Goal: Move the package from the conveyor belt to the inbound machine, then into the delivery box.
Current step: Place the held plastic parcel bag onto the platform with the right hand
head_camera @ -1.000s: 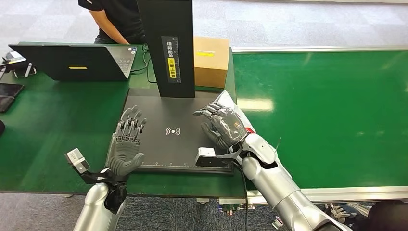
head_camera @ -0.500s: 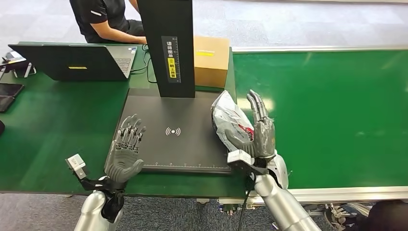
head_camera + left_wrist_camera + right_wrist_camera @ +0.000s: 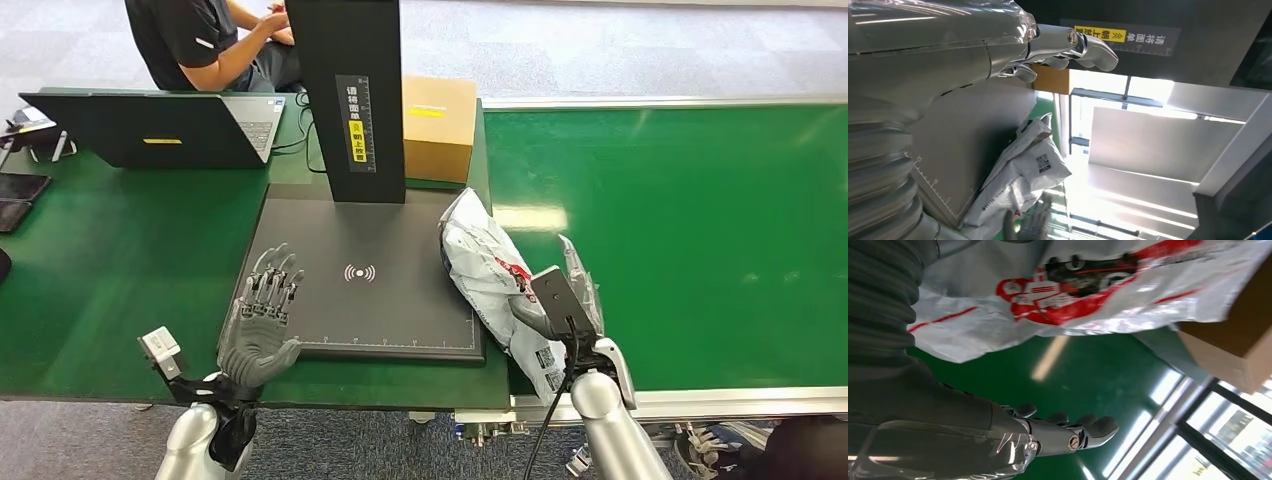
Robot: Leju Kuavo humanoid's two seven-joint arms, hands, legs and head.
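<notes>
On the right edge of the inbound machine [image 3: 300, 230] the package [image 3: 487, 270] lies half off the plate, toward the conveyor belt [image 3: 700, 220]. Both my left hand [image 3: 262, 320] and right hand [image 3: 572, 300] are open, holding nothing. I judge I should push it fully onto the plate, keeping my palm flat.

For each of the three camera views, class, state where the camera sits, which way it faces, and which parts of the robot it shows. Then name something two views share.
Head view: high on the body, looking forward and down at the black scanner plate; both arms, left hand, right hand.
Left wrist view: behind the left hand, facing across the plate.
Right wrist view: behind the right hand, facing the green belt.
Shared: the white package and the cardboard box.
</notes>
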